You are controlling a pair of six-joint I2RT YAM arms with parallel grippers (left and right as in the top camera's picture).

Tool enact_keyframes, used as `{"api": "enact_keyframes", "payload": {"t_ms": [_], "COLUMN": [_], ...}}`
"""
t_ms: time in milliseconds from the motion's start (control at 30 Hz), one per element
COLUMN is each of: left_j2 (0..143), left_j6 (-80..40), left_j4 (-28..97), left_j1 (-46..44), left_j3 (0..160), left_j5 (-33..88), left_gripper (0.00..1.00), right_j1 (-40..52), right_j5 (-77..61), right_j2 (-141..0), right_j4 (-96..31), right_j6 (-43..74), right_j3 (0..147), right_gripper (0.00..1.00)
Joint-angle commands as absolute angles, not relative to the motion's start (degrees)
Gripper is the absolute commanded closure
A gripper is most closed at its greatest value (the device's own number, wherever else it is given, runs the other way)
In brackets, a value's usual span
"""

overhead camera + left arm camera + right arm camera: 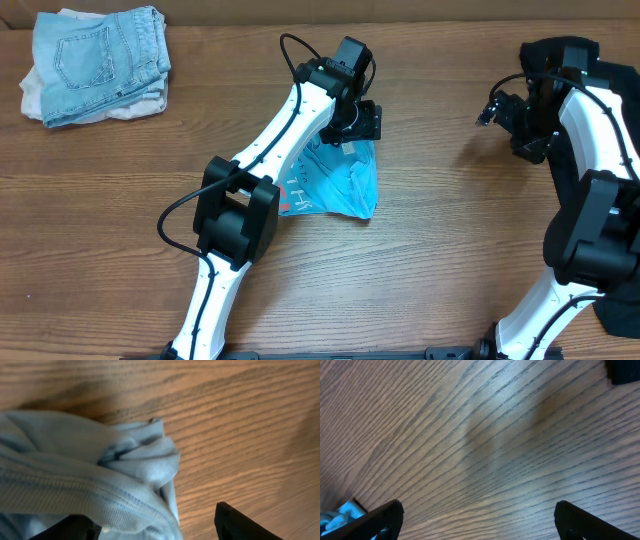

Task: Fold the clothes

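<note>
The wood-grain table point(450, 230) carries the whole job, and by my reading little of it is done yet. Nearest the robot's base, the black shirt point(622, 318) lies along the right edge under the right arm, mostly hidden, with no tidy fold showing. The right gripper point(497, 107) hangs over bare wood, jaws spread wide and holding nothing.

At mid-table the sky-blue T-shirt point(340, 185) sits in a crumpled wedge, broad at its near end, where white lettering and a red-orange mark show, and narrowing toward the far side. Its long axis runs roughly left-to-right. The left gripper point(352, 138) is at that narrow end. Its fingers point(242, 522) stand well apart, with bunched cloth lying over one of them, not pinched.

Far left, folded jeans point(100, 55) rest on a pale cloth point(35, 95). Both shirts are left to spread and fold.
</note>
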State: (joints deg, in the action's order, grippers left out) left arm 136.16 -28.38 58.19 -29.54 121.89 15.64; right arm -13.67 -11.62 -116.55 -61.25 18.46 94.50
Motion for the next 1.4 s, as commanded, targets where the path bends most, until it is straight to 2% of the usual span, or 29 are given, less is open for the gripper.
{"api": "enact_keyframes", "payload": {"t_ms": [0, 100, 200, 367, 400, 700, 1000, 1033, 1067, 1100, 1167, 1200, 1367], "left_j2": [135.15, 135.85, 137.08, 138.32, 138.34, 138.1, 140.07, 140.49, 141.23, 141.34, 141.73, 141.73, 140.86], "left_j6": [-30.5, -30.46, -30.41, -30.22, -30.2, -29.58, -29.63, -29.63, -29.58, -29.56, -27.38, -26.11, -25.23], "left_j4": [57.17, 55.4, 53.56, 51.11, 50.65, 48.21, 40.6, 39.72, 38.87, 38.76, 39.18, 39.46, 45.32], "left_j1": [-29.5, -29.54, -29.58, -29.65, -29.65, -29.89, -33.28, -33.89, -34.46, -35.05, -36.1, -36.49, -37.32], "left_j3": [121.54, 121.54, 121.54, 121.54, 121.54, 125.36, 124.97, 124.97, 124.95, 124.95, 124.97, 124.99, 127.15], "left_j5": [14.41, 13.85, 11.55, 11.42, 11.42, 17.96, 15.44, 15.49, 15.51, 15.51, 16.03, 16.67, 17.85], "left_gripper": [0.28, 0.29, 0.42, 0.89, 0.96, 0.96, 0.96, 0.95, 0.85, 0.64, 0.14, 0.0, 0.0], "right_j1": [-13.47, -13.47, -13.47, -13.47, -13.47, -13.47, -13.47, -13.47, -13.47, -13.47, -13.47, -13.47, -13.47], "right_j5": [-11.66, -11.66, -11.66, -11.66, -11.66, -11.66, -11.66, -11.66, -11.66, -11.66, -11.66, -11.66, -11.66], "right_j2": [-114.87, -114.87, -114.87, -114.87, -114.87, -114.87, -114.87, -114.87, -114.87, -114.87, -114.87, -114.87, -114.87], "right_j4": [-61.06, -61.06, -61.06, -61.06, -61.06, -61.06, -61.06, -61.06, -61.06, -61.06, -61.08, -61.08, -61.06], "right_j6": [18.85, 18.85, 18.85, 18.85, 18.85, 18.85, 18.85, 18.85, 18.85, 18.85, 18.85, 18.85, 18.85], "right_j3": [95.64, 95.64, 95.64, 95.64, 95.64, 95.64, 95.64, 95.64, 95.64, 95.64, 95.64, 95.64, 95.64], "right_gripper": [0.0, 0.0, 0.0, 0.0, 0.0, 0.0, 0.0, 0.0, 0.0, 0.0, 0.0, 0.0, 0.0]}}
